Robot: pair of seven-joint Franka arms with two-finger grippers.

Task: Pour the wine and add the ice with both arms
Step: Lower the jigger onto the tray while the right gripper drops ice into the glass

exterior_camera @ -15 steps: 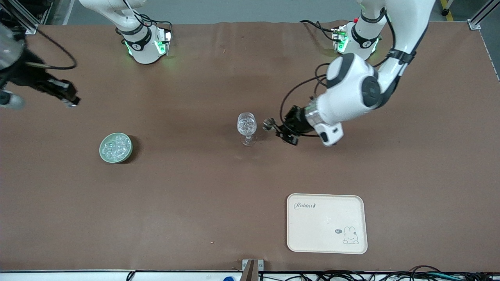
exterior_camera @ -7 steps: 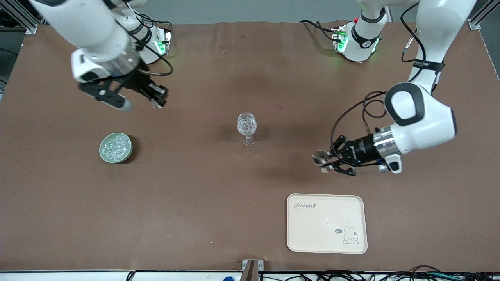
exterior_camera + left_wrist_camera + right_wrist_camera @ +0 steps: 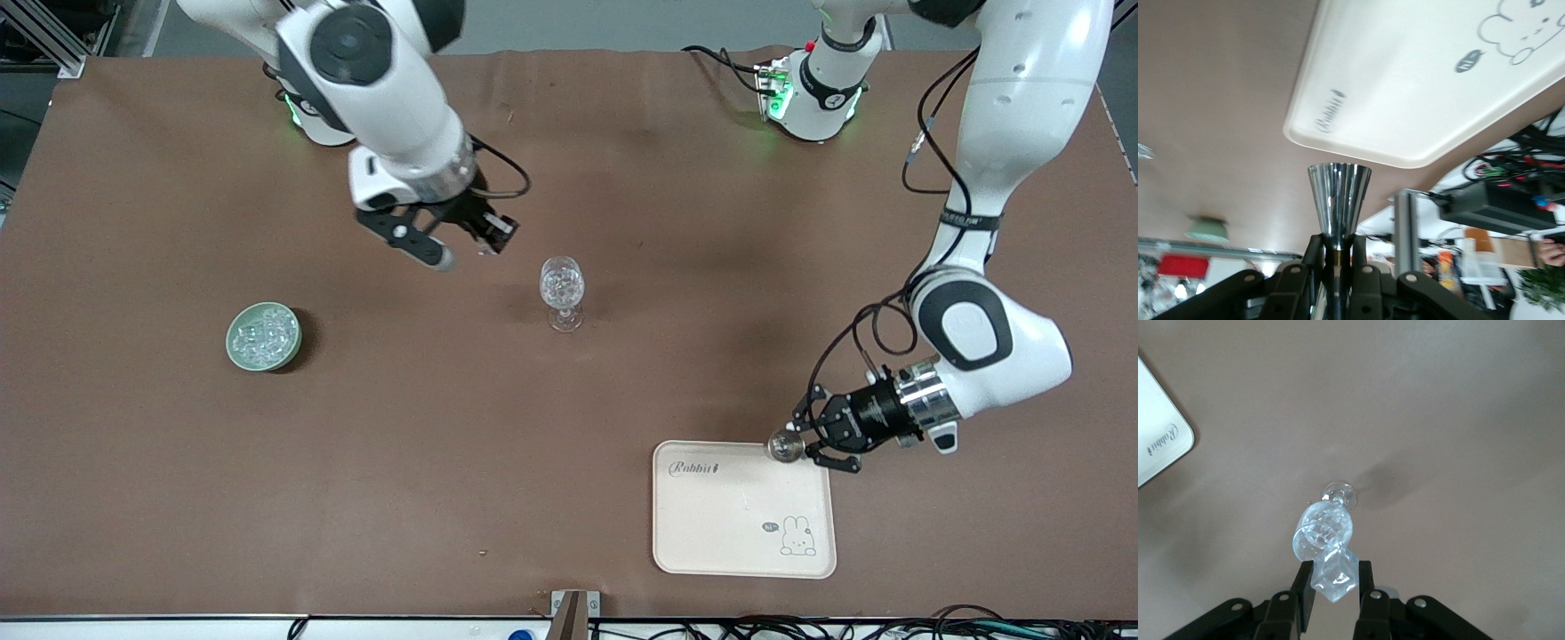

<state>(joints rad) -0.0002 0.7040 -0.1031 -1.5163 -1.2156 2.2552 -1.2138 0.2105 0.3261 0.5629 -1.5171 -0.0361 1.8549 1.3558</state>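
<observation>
Tray (image 3: 711, 524) lying nearest the camera on the desk; left claw (image 3: 794, 444) hovering over its corner, pinching a steel jigger (image 3: 1339, 200) by the stem. Farther up, stemmed glass (image 3: 562, 286) standing mid-desk, ice inside. Right claw (image 3: 1333, 587) gripping an ice cube (image 3: 1335, 575), nearing the glass; best centring over the rim before releasing. Ice bowl (image 3: 263, 336) sitting toward the right arm's end.

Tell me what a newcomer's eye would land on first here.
The stemmed glass mid-table, already holding ice. The right gripper is nearing it, its fingers pinching one ice cube. Over the cream tray's corner, toward the left arm's end, the left gripper holds a shiny metal cup.
</observation>
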